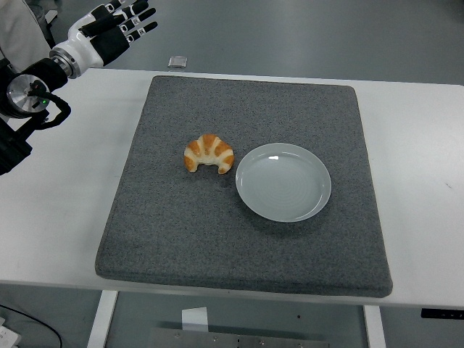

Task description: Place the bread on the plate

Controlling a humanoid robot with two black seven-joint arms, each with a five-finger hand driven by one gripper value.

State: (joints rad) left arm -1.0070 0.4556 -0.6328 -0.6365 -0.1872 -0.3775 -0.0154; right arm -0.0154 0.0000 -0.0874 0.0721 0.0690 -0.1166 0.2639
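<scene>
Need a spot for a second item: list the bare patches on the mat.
Mat is bare along its near edge, its far strip, and right of the plate. It is crowded only at the centre, where the croissant sits just left of the plate.

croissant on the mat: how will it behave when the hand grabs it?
The croissant looks puffy and flaky, so probably light and crushable. It lies flat on the grey mat, so rolling seems unlikely. Its ridged crust likely grips well.

Readable text: we find none.
Labels, brands, numbers, signs: we can make out none on anything.
</scene>
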